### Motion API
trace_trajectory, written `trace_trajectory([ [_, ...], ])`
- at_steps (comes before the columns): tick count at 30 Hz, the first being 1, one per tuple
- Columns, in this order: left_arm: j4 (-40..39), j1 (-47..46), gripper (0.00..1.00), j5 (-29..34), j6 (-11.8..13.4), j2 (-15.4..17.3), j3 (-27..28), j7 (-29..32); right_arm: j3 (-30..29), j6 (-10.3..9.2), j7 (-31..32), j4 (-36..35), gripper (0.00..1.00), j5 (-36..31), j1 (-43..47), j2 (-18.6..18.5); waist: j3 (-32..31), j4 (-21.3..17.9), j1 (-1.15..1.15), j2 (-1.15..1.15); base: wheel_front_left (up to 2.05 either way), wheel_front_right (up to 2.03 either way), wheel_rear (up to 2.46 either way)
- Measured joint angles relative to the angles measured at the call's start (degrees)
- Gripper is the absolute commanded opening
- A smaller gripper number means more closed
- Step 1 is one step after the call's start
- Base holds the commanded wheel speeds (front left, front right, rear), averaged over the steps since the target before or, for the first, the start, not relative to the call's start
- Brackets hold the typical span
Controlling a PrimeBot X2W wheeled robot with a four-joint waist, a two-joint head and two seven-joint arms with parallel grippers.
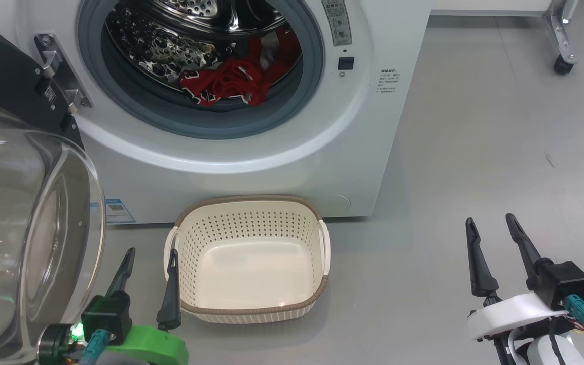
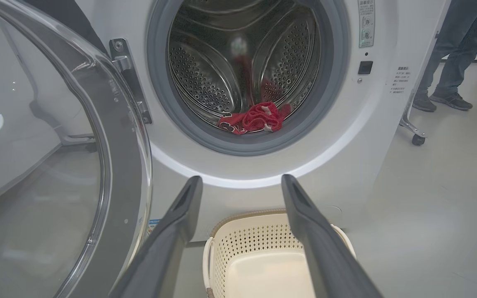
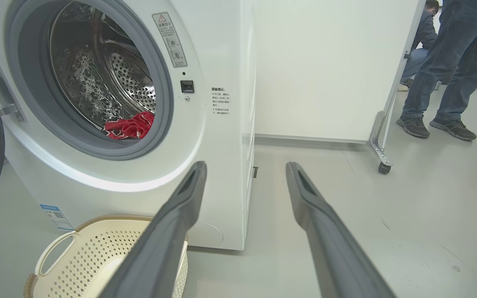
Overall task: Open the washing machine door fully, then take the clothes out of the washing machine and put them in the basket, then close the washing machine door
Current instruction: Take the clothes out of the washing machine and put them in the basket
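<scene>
Red soft garments with white panels [image 1: 226, 83] lie low in the steel drum of the big white front-loading washing machine [image 1: 271, 152], upper centre of the head view. Reach over the grey rubber ring and pinch the heap's near fold. On both the left gripper [image 1: 151, 250] and the right gripper [image 1: 489, 218] the 2 fingers stand apart, empty. The cream perforated plastic basket [image 1: 251, 198] sits bottom centre. Mind the round glass-bowled door [image 1: 28, 228], open at far left, and the person's legs [image 3: 441, 82] at upper right.
</scene>
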Motion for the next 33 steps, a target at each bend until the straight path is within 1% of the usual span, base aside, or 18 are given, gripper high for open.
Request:
trace_trajectory([
  [14,0.02,-0.22,1.0,-0.01,0.35,0.0,0.14,-0.51,-0.09,0.0,0.0,0.02,1.0,0.04,-0.04,0.0,0.58,0.14,0.0,0.0,0.52,-0.52,0.0],
  [33,0.97,-0.53,1.0,-0.02,0.56,0.0,-0.13,-0.51,-0.11,0.05,0.0,0.35,1.0,0.1,-0.27,0.0,0.54,0.23,0.0,0.0,0.04,-0.04,0.0],
])
